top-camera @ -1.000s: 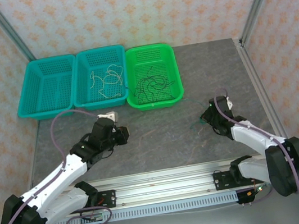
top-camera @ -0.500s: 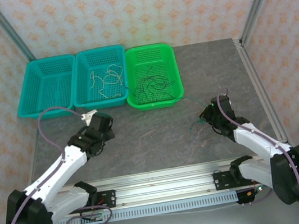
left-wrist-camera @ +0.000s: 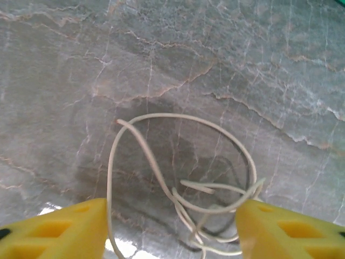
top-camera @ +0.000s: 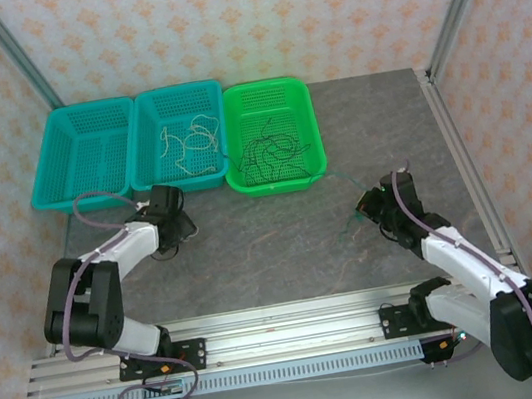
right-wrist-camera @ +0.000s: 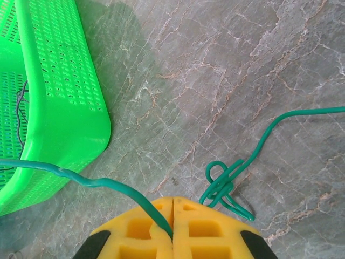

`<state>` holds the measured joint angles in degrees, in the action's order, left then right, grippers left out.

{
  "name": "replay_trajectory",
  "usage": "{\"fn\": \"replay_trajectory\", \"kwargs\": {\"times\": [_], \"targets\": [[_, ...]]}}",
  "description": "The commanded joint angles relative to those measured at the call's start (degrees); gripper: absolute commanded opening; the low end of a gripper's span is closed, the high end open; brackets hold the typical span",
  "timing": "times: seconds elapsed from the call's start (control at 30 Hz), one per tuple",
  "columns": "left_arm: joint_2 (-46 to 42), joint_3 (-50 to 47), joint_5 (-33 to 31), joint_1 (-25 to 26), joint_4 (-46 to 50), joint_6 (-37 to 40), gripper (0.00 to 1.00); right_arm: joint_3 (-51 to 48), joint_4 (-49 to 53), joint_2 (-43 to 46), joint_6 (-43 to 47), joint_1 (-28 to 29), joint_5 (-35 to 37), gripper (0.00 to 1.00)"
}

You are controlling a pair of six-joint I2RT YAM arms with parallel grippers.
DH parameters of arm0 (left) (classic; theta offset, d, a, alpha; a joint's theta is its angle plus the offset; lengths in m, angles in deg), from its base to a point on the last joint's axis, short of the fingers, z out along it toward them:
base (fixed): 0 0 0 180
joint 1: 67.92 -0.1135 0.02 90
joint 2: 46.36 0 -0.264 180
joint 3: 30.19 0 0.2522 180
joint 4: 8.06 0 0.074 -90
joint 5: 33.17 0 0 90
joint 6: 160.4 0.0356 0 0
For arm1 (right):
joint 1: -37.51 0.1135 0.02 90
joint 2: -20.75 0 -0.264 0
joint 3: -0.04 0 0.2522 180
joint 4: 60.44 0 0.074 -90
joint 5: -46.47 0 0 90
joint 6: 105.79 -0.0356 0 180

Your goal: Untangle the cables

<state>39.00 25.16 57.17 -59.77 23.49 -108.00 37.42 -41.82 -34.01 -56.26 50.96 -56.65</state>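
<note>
Thin cream-white cable (left-wrist-camera: pixel 178 115) lies in loose loops on the grey table. My left gripper (left-wrist-camera: pixel 171 209) stands over it, open, one yellow finger on each side and neither pinching it. In the top view the left gripper (top-camera: pixel 168 207) is just in front of the middle teal basket. My right gripper (right-wrist-camera: pixel 172 204) is shut on a green cable (right-wrist-camera: pixel 97 182), which runs left toward the green basket. Another stretch of green cable is knotted in a small bundle (right-wrist-camera: pixel 222 183) on the table. The right gripper (top-camera: pixel 370 205) is at mid right.
Three baskets line the back. The left teal basket (top-camera: pixel 84 198) has nothing in it, the middle teal basket (top-camera: pixel 185 183) holds cream cables (top-camera: pixel 191 138), and the green basket (top-camera: pixel 278 181) holds black cables (top-camera: pixel 268 148). Its corner (right-wrist-camera: pixel 81 124) is close to my right gripper.
My left arm has folded back and swung left toward the teal baskets, and its jaws have opened. The right arm has shifted slightly and stays shut on the green cable.
</note>
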Motion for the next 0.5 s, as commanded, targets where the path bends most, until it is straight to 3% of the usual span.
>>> {"fn": "replay_trajectory", "kwargs": {"times": [0.0, 0.23, 0.47], "targets": [[0.90, 0.63, 3.56, -1.14, -3.21, -1.24, 0.50, -0.58, 1.50, 1.42, 0.36, 0.29, 0.83, 0.00], [-4.59, -1.01, 7.58, -1.44, -2.42, -0.28, 0.01, 0.03, 1.02, 0.80, 0.18, 0.35, 0.40, 0.00], [-21.07, 3.76, 15.86, -1.36, 5.63, 0.05, 0.00, 1.30, 2.16, 1.19, 0.65, 0.43, -0.10, 0.00]]}}
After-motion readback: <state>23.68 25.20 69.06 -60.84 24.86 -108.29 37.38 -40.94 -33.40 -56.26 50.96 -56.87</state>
